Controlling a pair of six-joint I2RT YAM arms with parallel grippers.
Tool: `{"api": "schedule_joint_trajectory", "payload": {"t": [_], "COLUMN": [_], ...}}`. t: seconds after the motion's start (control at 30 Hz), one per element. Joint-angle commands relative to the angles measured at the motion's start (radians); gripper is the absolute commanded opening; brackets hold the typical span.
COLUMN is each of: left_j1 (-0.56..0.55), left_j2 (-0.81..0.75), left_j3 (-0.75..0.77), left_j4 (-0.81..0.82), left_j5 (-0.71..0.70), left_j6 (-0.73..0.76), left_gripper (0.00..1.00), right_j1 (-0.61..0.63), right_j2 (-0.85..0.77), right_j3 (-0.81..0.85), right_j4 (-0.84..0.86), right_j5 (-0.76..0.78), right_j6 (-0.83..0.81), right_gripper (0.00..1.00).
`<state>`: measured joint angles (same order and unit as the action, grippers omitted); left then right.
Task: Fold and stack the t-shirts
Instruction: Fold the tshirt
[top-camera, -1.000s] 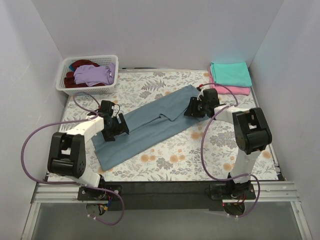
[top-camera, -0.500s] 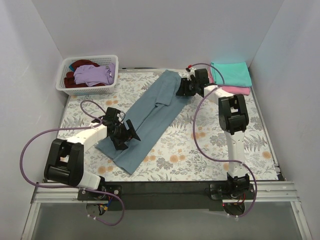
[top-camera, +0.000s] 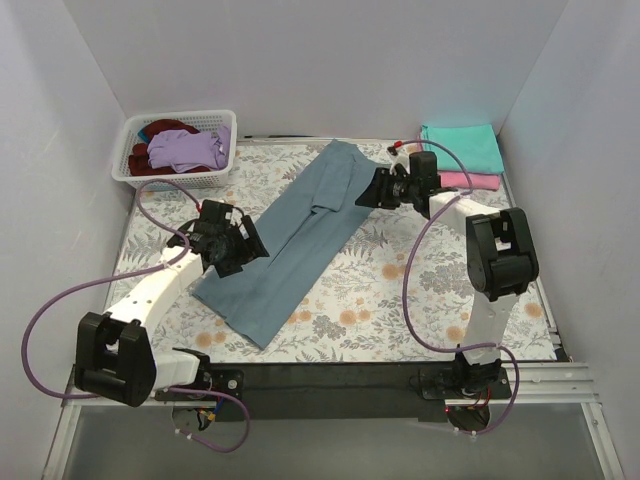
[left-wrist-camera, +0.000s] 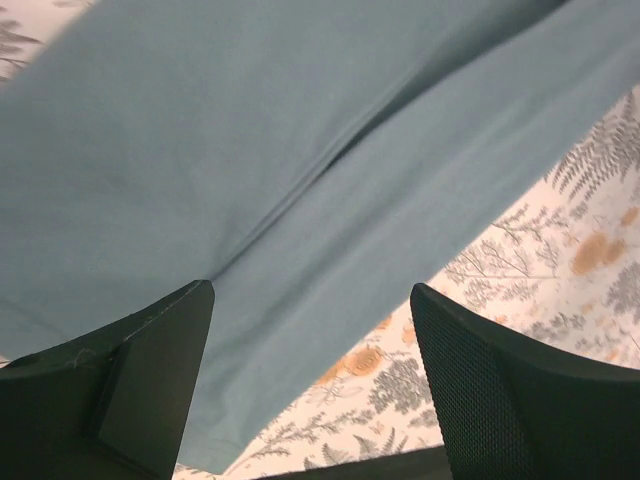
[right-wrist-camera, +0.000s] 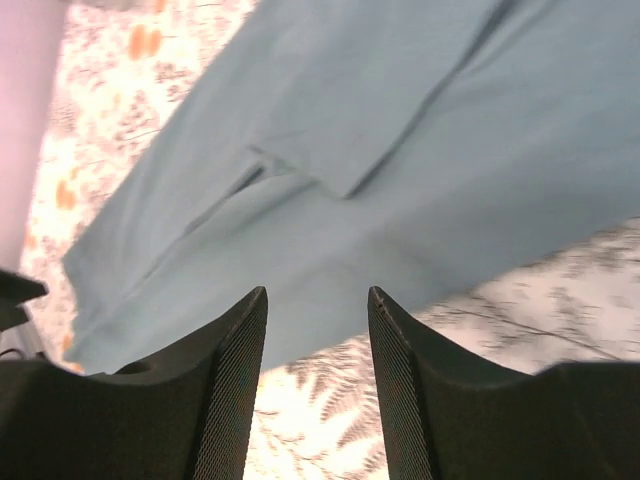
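Observation:
The slate blue-grey t-shirt (top-camera: 300, 235) lies folded into a long strip, running from the far middle of the table to the near left. It fills the left wrist view (left-wrist-camera: 300, 150) and the right wrist view (right-wrist-camera: 400, 170). My left gripper (top-camera: 243, 243) is open and empty at the strip's left edge. My right gripper (top-camera: 372, 189) is open and empty just right of the strip's far end. A folded teal t-shirt (top-camera: 460, 147) lies on a folded pink t-shirt (top-camera: 470, 181) at the far right. Lilac (top-camera: 188, 148) and dark red (top-camera: 160, 131) t-shirts lie in the basket.
A white lattice basket (top-camera: 128, 166) stands at the far left corner. The table has a floral cloth (top-camera: 400, 300). White walls close in the left, back and right. Purple cables loop beside both arms.
Both grippers have let go of the blue-grey shirt. The left gripper has risen and the right gripper has risen too, off the strip's far end.

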<state>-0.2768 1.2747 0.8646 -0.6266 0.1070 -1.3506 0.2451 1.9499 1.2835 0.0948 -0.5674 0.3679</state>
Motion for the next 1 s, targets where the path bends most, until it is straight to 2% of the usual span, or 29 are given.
{"api": "schedule_joint_trajectory", "payload": {"t": [0.0,0.2,0.37,0.53,0.63,0.83,0.97], "left_j1": [0.001,0.002,0.002,0.002,0.002,0.002,0.002], "left_j2": [-0.049,-0.074,-0.083,-0.071,-0.052,-0.020,-0.028], "left_j3": [0.010,-0.079,-0.148,-0.153,-0.154,-0.153,-0.151], "left_j4": [-0.012,0.114,0.182,0.186,0.199,0.206,0.211], "left_j5": [-0.177,-0.182,-0.190,-0.181,-0.123,-0.058,-0.050], "left_j6": [0.057,0.108,0.116,0.123,0.117,0.126,0.128], "left_gripper": [0.79,0.79,0.79,0.79,0.79,0.79,0.79], "right_j1": [0.045,0.074,0.066,-0.045,-0.117,-0.150,-0.096], "right_j2": [-0.031,0.072,0.171,0.192,0.192,0.131,-0.009], "right_j3": [-0.088,-0.099,-0.073,-0.112,-0.064,0.129,0.045], "right_j4": [0.201,0.278,0.278,0.261,0.159,-0.121,-0.135], "right_j5": [-0.062,-0.066,-0.055,-0.037,0.007,0.100,0.098], "right_j6": [0.118,0.189,0.155,0.116,0.021,-0.136,-0.109], "right_gripper": [0.51,0.47,0.45,0.45,0.45,0.45,0.45]}}
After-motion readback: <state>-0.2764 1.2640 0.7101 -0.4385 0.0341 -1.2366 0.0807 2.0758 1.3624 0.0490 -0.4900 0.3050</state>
